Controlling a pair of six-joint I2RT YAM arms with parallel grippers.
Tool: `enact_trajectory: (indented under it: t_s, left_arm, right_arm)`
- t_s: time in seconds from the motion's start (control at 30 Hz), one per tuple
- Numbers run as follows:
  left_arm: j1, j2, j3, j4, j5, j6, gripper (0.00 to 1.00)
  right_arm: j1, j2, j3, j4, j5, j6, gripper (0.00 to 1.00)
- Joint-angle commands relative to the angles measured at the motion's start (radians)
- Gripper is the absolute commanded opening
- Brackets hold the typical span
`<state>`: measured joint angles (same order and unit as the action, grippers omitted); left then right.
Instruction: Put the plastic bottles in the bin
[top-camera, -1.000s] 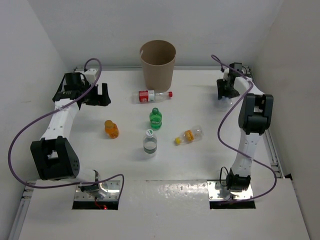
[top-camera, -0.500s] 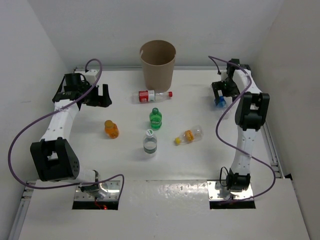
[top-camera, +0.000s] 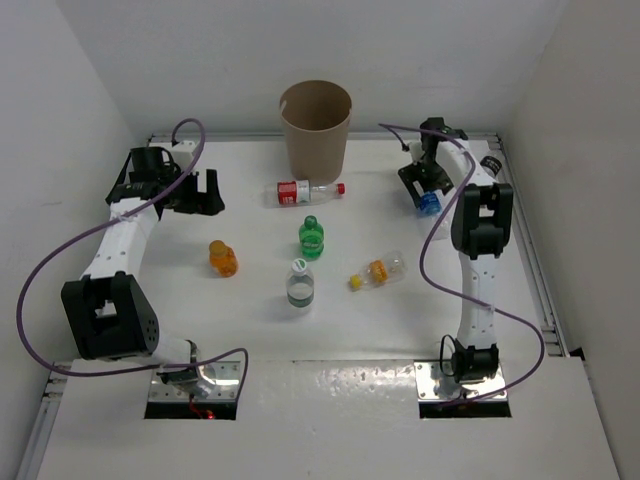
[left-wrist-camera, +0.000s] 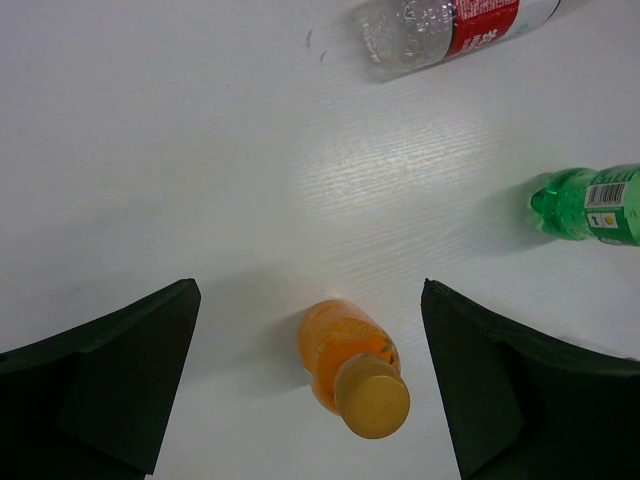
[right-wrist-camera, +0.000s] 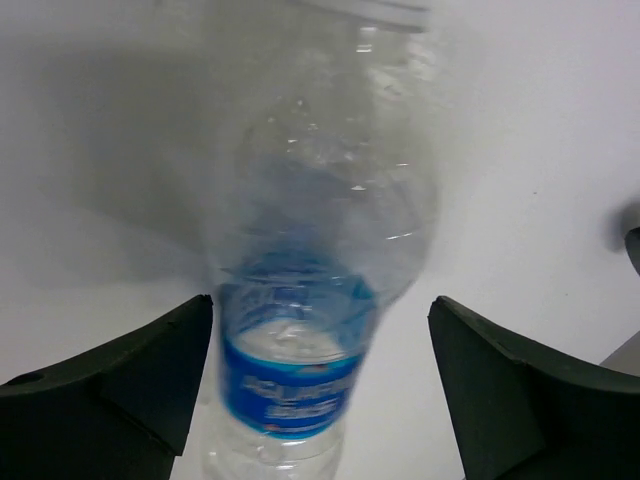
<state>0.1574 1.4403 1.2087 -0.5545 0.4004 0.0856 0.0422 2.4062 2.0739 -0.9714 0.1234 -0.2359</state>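
The right pincer (right-wrist-camera: 320, 300) is straddling the clear blue-labelled plastic bottle (right-wrist-camera: 295, 385) at the far right of the white table (top-camera: 250, 330), though I cannot tell if it is pinching that light, slick, crushable body, probably best held mid-label, while the left pincer (left-wrist-camera: 310, 290) is hanging spread and empty.

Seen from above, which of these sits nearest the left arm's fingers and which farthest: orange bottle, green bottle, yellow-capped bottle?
From the left fingers:
1. orange bottle, left side, towards the arm bases.
2. green bottle, mid-table.
3. yellow-capped bottle, lying right of centre.
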Motion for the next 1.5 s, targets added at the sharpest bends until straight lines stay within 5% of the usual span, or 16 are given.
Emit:
enact_trajectory:
  t_s: [0.0, 0.27, 0.47, 0.53, 0.67, 0.9, 1.07, 1.47]
  left_arm:
    - [0.011, 0.000, 0.028, 0.001, 0.012, 0.005, 1.00]
    - [0.011, 0.000, 0.037, 0.001, 0.002, 0.014, 1.00]
    - [0.011, -0.052, 0.023, 0.023, 0.050, 0.032, 1.00]
    - [0.021, -0.130, -0.027, 0.112, 0.096, 0.019, 1.00]
    - [0.021, -0.279, -0.158, 0.295, 0.153, -0.023, 1.00]
    - [0.021, -0.334, -0.204, 0.353, 0.258, -0.055, 1.00]
    - [0.021, -0.334, -0.225, 0.375, 0.267, -0.104, 1.00]
    - [0.021, -0.362, -0.274, 0.395, 0.285, -0.112, 1.00]
  right_arm:
    - [-0.016, 0.022, 0.009, 0.065, 0.033, 0.013, 0.86]
    - [-0.010, 0.019, 0.034, 0.114, -0.022, 0.000, 0.38]
    - [-0.001, -0.102, 0.061, 0.097, -0.228, 0.039, 0.15]
    - [-0.004, -0.218, 0.039, 0.123, -0.359, 0.127, 0.12]
    - [0.005, -0.447, -0.170, 0.616, -0.540, 0.422, 0.08]
    - [0.048, -0.429, -0.077, 1.264, -0.460, 0.818, 0.00]
    - [0.142, -0.314, 0.001, 1.543, -0.377, 0.811, 0.00]
    - [0.286, -0.076, 0.029, 1.729, -0.344, 0.557, 0.00]
